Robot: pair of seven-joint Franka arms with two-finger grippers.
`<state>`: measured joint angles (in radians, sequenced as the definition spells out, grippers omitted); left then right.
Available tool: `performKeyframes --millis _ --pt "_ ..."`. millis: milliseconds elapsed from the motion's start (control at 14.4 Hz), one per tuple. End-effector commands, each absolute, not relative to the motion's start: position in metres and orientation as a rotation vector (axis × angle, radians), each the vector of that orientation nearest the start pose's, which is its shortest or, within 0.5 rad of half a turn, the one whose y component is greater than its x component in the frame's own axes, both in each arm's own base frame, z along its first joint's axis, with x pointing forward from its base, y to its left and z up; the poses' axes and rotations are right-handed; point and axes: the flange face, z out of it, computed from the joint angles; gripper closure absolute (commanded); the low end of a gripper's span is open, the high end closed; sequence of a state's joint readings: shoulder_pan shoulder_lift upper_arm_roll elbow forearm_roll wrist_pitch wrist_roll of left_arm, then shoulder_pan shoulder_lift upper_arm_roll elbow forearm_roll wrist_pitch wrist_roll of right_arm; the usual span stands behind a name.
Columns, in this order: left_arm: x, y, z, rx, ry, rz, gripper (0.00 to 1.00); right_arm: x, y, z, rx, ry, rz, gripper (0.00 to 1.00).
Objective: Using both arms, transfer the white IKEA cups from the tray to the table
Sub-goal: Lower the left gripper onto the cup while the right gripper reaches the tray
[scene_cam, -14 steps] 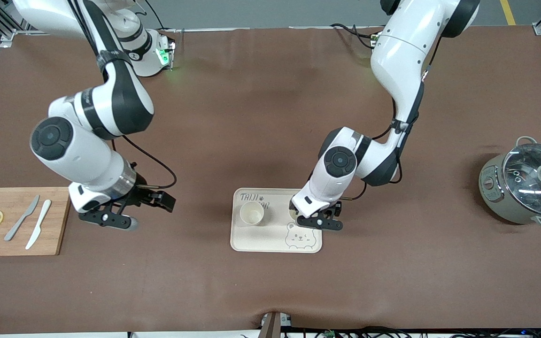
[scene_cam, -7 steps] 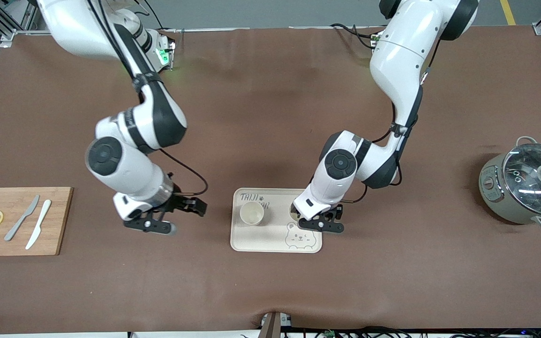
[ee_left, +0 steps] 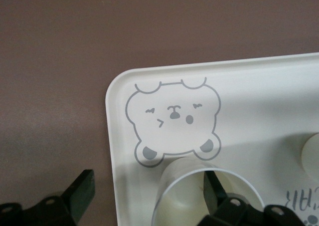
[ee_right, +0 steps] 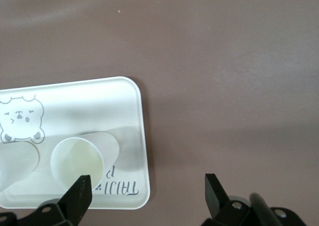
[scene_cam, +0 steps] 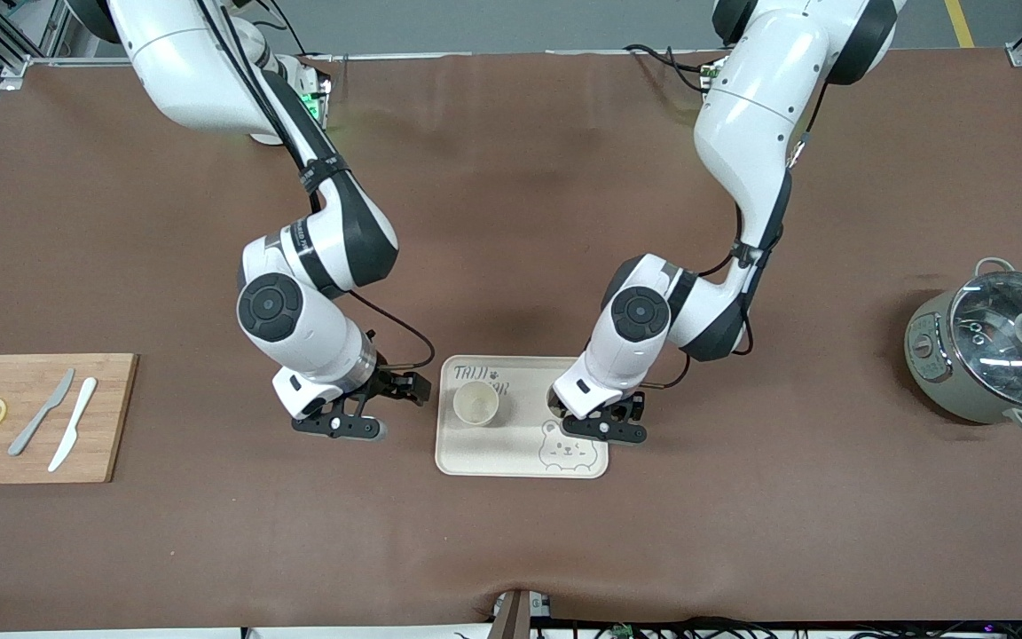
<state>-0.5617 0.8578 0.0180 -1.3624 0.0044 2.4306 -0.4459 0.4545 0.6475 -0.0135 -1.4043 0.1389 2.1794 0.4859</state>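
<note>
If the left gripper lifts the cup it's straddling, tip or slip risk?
The cup looks thin-walled and hollow, so probably light. Its smooth tapered wall may slip in the left gripper, one finger inside the rim. Narrow base on the glossy tray: a nudge likely tips it.

Glossy white arms [scene_cam: 746, 115], black joints, thin black cables

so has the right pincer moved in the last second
Yes. The right pincer has swung from beside the wooden cutting board toward the bear-printed tray, and is now open just off the tray's edge near one white cup.
</note>
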Motion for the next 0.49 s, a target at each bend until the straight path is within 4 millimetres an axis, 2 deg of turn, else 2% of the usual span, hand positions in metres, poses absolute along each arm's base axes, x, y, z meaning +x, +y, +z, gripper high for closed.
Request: performKeyframes --millis 0,416 --pt "0.644 -0.4 0.227 -3.195 -0.042 -0.329 1.0 0.663 0.345 0.326 -2.953 0.212 -0.127 0.0" --pt "0.643 -0.403 0.227 -3.171 -0.002 -0.35 1.0 0.655 0.367 0.297 -2.954 0.221 -0.128 0.0"
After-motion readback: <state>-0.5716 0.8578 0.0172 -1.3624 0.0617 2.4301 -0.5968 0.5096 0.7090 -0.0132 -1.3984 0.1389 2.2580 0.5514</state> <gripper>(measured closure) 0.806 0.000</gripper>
